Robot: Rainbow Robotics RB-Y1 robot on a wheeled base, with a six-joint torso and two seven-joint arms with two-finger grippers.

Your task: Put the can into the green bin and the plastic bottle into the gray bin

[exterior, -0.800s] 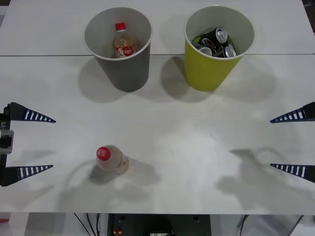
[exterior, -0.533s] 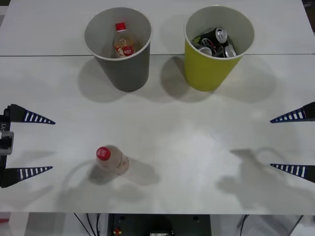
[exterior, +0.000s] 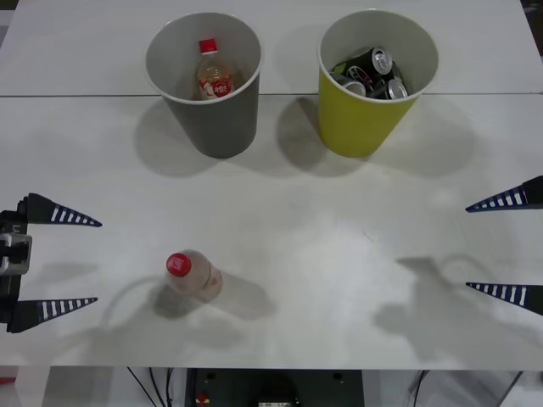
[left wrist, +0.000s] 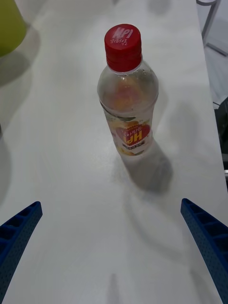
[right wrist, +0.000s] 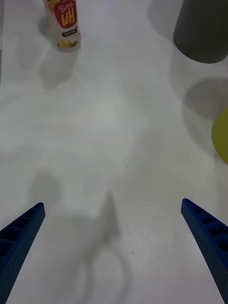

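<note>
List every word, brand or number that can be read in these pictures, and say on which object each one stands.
"MPI": on the red cap of the plastic bottle standing on the table.
Bottle label: large white letters, not surely readable.
Cans in the green bin: print too small.

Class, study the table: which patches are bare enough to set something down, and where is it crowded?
Bare: the middle stretch between the plastic bottle and the open right gripper, and the strip behind the bins. Crowded: the gap between the gray bin and green bin, and around the bottle facing the open left gripper.
</note>
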